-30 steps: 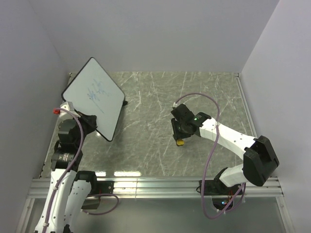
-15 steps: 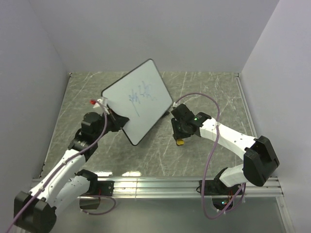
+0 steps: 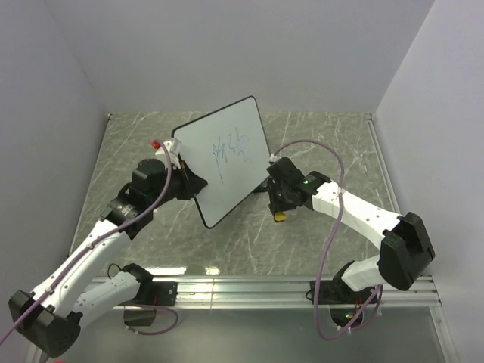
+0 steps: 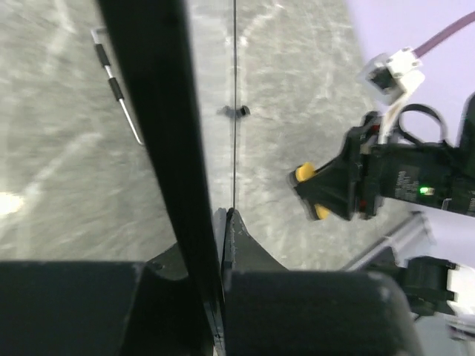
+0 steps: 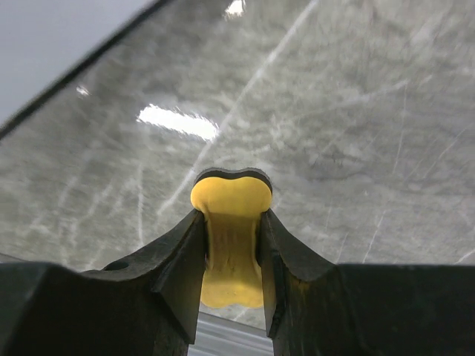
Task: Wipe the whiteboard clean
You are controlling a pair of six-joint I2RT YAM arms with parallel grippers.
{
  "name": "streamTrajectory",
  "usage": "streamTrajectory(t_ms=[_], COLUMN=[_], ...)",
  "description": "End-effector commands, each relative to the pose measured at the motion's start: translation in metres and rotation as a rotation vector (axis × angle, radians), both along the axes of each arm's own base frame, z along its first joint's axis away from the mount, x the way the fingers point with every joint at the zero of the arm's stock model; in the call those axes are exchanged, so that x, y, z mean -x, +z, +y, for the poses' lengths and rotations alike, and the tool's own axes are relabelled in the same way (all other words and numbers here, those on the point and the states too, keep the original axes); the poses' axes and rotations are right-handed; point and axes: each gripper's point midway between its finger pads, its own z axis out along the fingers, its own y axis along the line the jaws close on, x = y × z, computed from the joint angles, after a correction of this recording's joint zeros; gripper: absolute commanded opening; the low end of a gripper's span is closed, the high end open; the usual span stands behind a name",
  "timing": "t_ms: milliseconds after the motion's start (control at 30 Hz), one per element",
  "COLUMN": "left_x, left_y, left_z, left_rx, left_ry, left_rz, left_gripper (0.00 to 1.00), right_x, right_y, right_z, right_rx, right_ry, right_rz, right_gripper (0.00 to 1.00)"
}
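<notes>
The whiteboard (image 3: 223,155) is white with a black rim and blue scribbles, held tilted above the table's middle. My left gripper (image 3: 189,184) is shut on its lower left edge. In the left wrist view the board shows edge-on as a dark strip (image 4: 152,133) between my closed jaws (image 4: 224,222). My right gripper (image 3: 280,206) is shut on the yellow bone-shaped eraser (image 3: 280,218), just right of the board's lower right edge. The right wrist view shows the eraser (image 5: 231,222) pinched at its waist, with the board's corner (image 5: 52,44) at upper left.
The grey marbled table (image 3: 318,144) has white walls on three sides and a metal rail (image 3: 227,287) along the near edge. A purple cable (image 3: 318,155) loops over the right arm. A bent metal rod with black sleeves shows in the left wrist view.
My left arm has swung the whiteboard from the far left to the table's middle, close to the right gripper. The right gripper with the eraser has moved slightly up toward the board.
</notes>
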Motion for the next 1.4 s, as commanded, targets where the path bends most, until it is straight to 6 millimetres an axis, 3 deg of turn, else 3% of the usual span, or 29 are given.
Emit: streamTrajectory(t_ms=[0, 67, 233, 333, 700, 933, 1067, 1167, 1267, 1367], left_x=[-0.024, -0.024, -0.018, -0.014, 0.006, -0.007, -0.032, -0.053, -0.073, -0.091], left_y=[0.048, 0.058, 0.057, 0.076, 0.186, 0.227, 0.228, 0.218, 0.203, 0.174], left_z=[0.05, 0.072, 0.102, 0.113, 0.099, 0.084, 0.086, 0.089, 0.086, 0.078], left_rx=[-0.201, -0.273, -0.376, -0.366, -0.168, -0.075, -0.1, -0.126, -0.137, -0.143], left_ry=[0.205, 0.281, 0.321, 0.35, 0.296, 0.272, 0.326, 0.378, 0.406, 0.402], left_rz=[-0.152, -0.153, -0.153, -0.191, -0.415, -0.539, -0.572, -0.585, -0.584, -0.546], left_gripper=[0.0, 0.0, 0.0, 0.0, 0.0, 0.0, 0.0, 0.0, 0.0, 0.0], right_x=[-0.026, -0.032, -0.043, -0.043, -0.046, -0.04, -0.037, -0.034, -0.03, -0.026], right_y=[0.039, 0.048, 0.057, 0.055, 0.052, 0.046, 0.046, 0.047, 0.047, 0.044], right_z=[0.006, 0.009, 0.013, 0.015, 0.019, 0.015, 0.012, 0.01, 0.008, 0.005], right_rx=[-0.047, -0.057, -0.073, -0.077, -0.089, -0.082, -0.081, -0.085, -0.083, -0.079], right_ry=[-0.015, -0.018, -0.027, -0.023, -0.023, -0.019, -0.02, -0.018, -0.015, -0.017], right_rz=[-0.115, -0.13, -0.142, -0.133, -0.134, -0.126, -0.126, -0.127, -0.123, -0.115], right_gripper=[0.0, 0.0, 0.0, 0.0, 0.0, 0.0, 0.0, 0.0, 0.0, 0.0])
